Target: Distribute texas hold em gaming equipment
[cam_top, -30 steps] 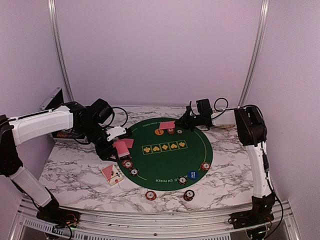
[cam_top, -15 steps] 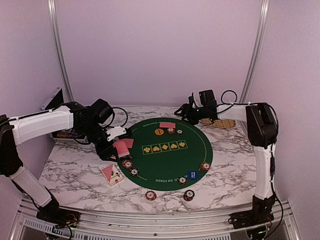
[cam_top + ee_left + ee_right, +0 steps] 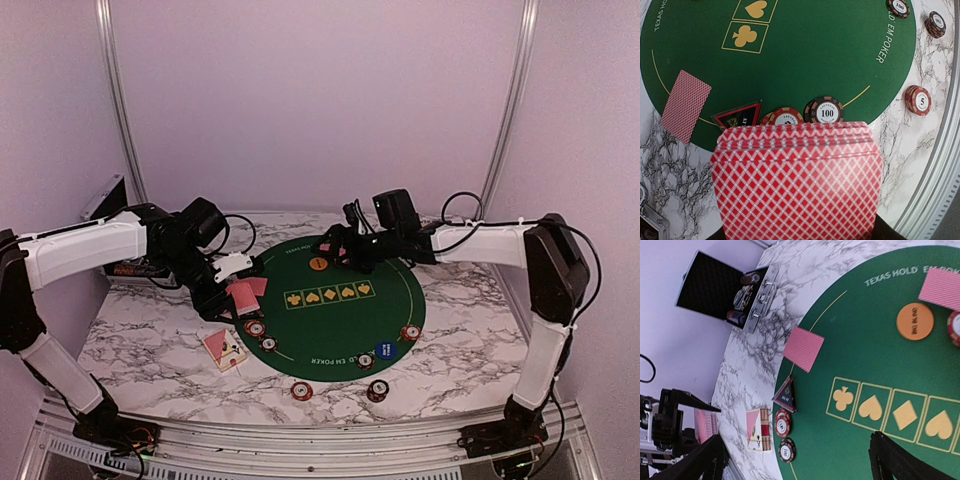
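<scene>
My left gripper [image 3: 229, 287] is shut on a deck of red-backed playing cards [image 3: 796, 180], which hides its fingers in the left wrist view. It hangs at the left rim of the round green mat [image 3: 330, 322]. One card [image 3: 804, 349] lies face down on that rim beside a dark triangular marker [image 3: 786, 395] and two chip stacks [image 3: 783, 422]. My right gripper [image 3: 340, 241] is open and empty over the far side of the mat. There lie another card [image 3: 942, 286] and the orange round button [image 3: 915, 321]. A blue round button [image 3: 384, 350] sits near the mat's front right.
More chip stacks sit on the mat's near edge [image 3: 410, 332] and on the marble in front [image 3: 377, 390]. A card box [image 3: 222, 347] lies on the marble left of the mat. An open black case [image 3: 740, 295] with chips stands at the far left.
My right gripper let go of a card on the mat's far side, drew back, then swung left over that spot with its jaws opening wide. The left arm stayed still.
</scene>
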{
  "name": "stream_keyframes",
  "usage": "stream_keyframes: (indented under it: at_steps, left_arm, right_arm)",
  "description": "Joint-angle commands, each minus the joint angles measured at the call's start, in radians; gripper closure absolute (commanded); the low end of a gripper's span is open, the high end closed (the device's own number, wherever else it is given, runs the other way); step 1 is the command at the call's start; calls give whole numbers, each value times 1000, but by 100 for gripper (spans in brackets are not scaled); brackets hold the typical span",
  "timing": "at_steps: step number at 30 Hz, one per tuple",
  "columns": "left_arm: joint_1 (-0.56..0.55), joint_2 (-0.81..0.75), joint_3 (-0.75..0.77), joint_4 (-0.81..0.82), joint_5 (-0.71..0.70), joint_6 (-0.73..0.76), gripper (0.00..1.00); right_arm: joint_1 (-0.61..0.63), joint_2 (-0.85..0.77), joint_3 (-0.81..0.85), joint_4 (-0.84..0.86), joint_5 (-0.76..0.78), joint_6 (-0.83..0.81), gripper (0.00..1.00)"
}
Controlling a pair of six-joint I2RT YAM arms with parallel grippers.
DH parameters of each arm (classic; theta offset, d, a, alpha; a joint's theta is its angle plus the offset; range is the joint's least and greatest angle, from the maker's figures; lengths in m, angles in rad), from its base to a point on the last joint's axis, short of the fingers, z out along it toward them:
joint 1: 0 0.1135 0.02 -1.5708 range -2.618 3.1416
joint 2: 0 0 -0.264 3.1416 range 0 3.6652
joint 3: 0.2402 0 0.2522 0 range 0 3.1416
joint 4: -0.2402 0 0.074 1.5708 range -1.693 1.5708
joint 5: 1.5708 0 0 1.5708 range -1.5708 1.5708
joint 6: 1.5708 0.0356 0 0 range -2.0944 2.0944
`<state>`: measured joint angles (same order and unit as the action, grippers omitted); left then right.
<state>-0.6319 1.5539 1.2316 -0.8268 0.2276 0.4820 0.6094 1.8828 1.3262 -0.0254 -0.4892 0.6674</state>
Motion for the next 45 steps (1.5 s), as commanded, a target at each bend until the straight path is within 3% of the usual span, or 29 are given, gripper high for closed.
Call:
stream_keyframes:
  at_steps: [1, 7, 16, 45]
  left_arm:
    - [5, -25, 33, 3, 19, 3, 100]
    - [5, -17, 51, 3, 19, 4, 100]
    - [5, -27, 54, 4, 19, 6, 100]
    - [5, -28, 58, 9, 31, -4, 100]
  right_arm:
    - [82, -42, -56, 103, -49, 67, 1]
    - [185, -6, -88, 243, -124, 181, 1]
    - [242, 84, -86, 421, -190, 326, 1]
    - [302, 254, 69, 539, -242, 434, 2]
